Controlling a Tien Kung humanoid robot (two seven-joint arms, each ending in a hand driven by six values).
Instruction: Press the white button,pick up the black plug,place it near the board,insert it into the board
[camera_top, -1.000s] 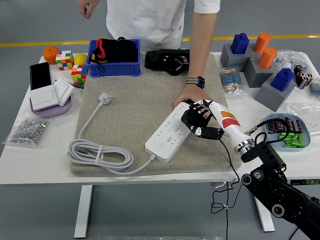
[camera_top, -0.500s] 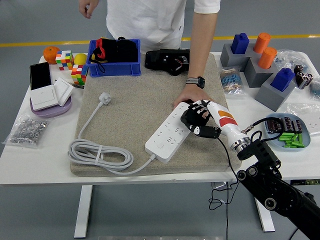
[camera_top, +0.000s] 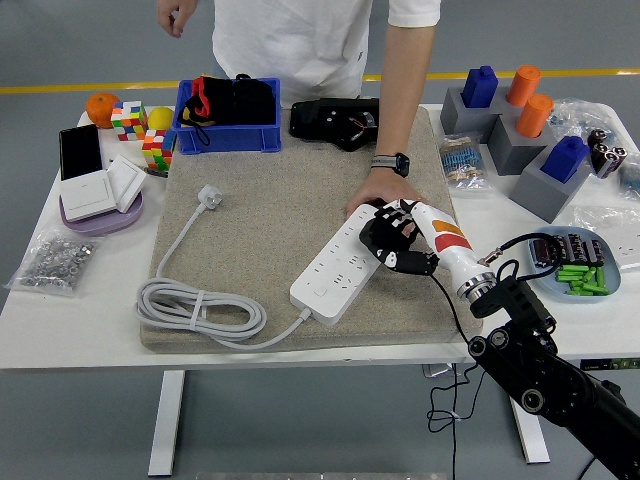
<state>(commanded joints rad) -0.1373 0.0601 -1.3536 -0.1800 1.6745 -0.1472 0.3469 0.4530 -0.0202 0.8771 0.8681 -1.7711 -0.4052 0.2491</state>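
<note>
One white multi-socket power strip (camera_top: 338, 270), one blue plastic bin (camera_top: 228, 133). Two multicoloured puzzle cubes (camera_top: 129, 119), two orange cylinders (camera_top: 523, 85), two blue blocks (camera_top: 480, 86).

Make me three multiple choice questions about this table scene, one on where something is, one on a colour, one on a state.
1. Where does the white power strip lie?
A. on the beige felt mat
B. in the blue plastic bin
C. on the floor

2. What colour is the loose plug at the mat's far left?
A. black
B. white
C. orange

3. What is the person's hand doing?
A. lifting the cable
B. resting at the strip's far end
C. holding a cube

Answers: 1 A, the strip sits diagonally on the mat. 2 B, plug and cord are white. 3 B, it lies flat on the mat, beside the robot's right hand.
</note>
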